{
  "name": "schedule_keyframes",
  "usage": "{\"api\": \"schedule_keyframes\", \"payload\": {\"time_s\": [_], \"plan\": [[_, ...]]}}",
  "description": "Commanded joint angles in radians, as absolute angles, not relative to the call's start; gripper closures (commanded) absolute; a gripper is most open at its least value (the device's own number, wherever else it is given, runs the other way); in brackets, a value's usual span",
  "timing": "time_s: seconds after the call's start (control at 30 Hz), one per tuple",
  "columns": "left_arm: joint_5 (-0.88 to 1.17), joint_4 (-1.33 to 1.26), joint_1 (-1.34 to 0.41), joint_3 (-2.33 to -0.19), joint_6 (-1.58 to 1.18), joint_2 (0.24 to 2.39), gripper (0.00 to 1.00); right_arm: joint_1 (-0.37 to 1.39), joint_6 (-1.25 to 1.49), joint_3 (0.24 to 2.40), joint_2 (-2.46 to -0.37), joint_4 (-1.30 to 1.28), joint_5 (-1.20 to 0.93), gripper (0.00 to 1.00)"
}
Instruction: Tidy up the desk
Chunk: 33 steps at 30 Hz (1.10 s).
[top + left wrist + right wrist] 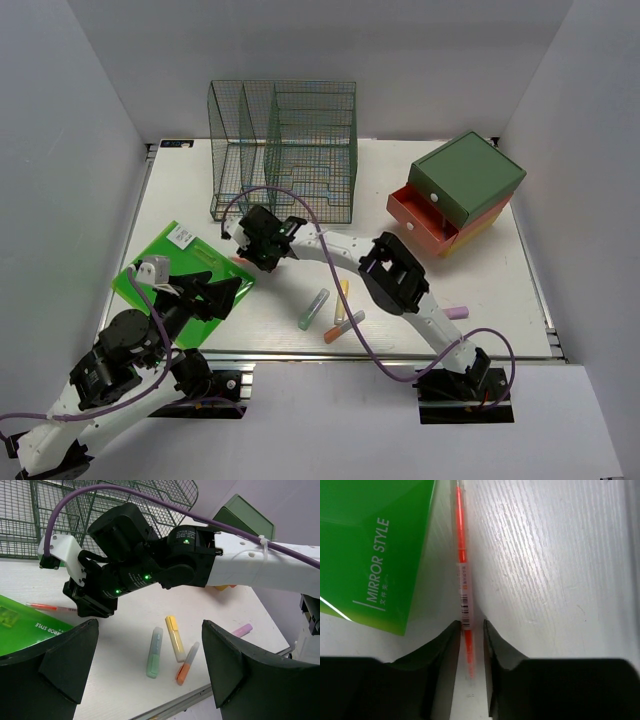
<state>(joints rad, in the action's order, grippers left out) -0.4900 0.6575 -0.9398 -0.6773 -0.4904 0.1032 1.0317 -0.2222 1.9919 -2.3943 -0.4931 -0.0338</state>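
Over the white desk (480, 290), which filled the middle of the overhead view, the right gripper (245, 255) hovered at centre-left, beside a green folder (165, 265). A wire rack (285, 150) stood at the top and a drawer box (465, 190) at upper right. The left gripper (225, 295) hung over the folder's lower-right part.

From the left wrist, that gripper's jaws were spread wide and held nothing, with four highlighters (175, 637) loose at lower centre.

From the right wrist, the right gripper's fingers (440, 650) stood narrowly apart astride a red pen (461, 545) lying just beside the folder. A sliver of desk showed by one finger, so no clamp yet. The grip looked to sit near the pen's end: it could pivot or slip on lifting, and a finger could snag the folder's edge.
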Motion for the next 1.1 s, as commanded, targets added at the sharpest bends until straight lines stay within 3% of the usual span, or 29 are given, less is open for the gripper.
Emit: {"api": "schedule_keyframes", "payload": {"time_s": [0.0,0.2,0.47,0.67,0.93,1.07], "plan": [[-0.485,0.649,-0.943,-0.669,-0.489,0.101,0.06,1.04,-0.227,1.95,-2.436,-0.486,0.029,0.75],[-0.482,0.647,-0.943,-0.667,-0.491,0.089,0.06,1.029,-0.229,1.862,-2.378,-0.465,0.06,1.0],[-0.48,0.65,-0.943,-0.667,-0.494,0.083,0.06,0.993,-0.31,1.824,-2.195,-0.554,-0.036,1.0],[-0.465,0.643,-0.943,-0.664,-0.489,0.075,0.06,0.951,-0.391,1.704,-1.883,-0.649,-0.149,1.0],[-0.454,0.643,-0.943,-0.663,-0.485,0.095,0.06,0.852,-0.494,1.349,-1.438,-0.627,-0.088,1.0],[-0.449,0.643,-0.943,-0.664,-0.483,0.115,0.06,0.766,-0.518,1.183,-1.213,-0.589,0.048,1.0]]}}
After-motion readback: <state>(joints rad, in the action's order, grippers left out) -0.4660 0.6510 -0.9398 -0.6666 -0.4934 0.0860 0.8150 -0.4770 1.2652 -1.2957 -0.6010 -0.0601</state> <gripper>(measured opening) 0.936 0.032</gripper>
